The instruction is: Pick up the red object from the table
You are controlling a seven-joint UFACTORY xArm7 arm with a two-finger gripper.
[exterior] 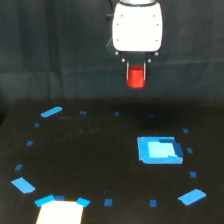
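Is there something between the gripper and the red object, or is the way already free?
Nothing stands between them. The red object already sits between the fingers of the gripper, lifted above the table, with no contact to the black surface.

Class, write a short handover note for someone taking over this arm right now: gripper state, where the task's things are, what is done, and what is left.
Gripper: shut on the red object, fingers on either side of it, hanging below the white arm housing.
Red object: held in the air, well clear of the black table, toward the far edge in the exterior view.
Table: the bright blue rectangular patch and small blue tape marks lie on it.
Done: the object is grasped and lifted.
Left: essentially nothing; keep the grip steady.
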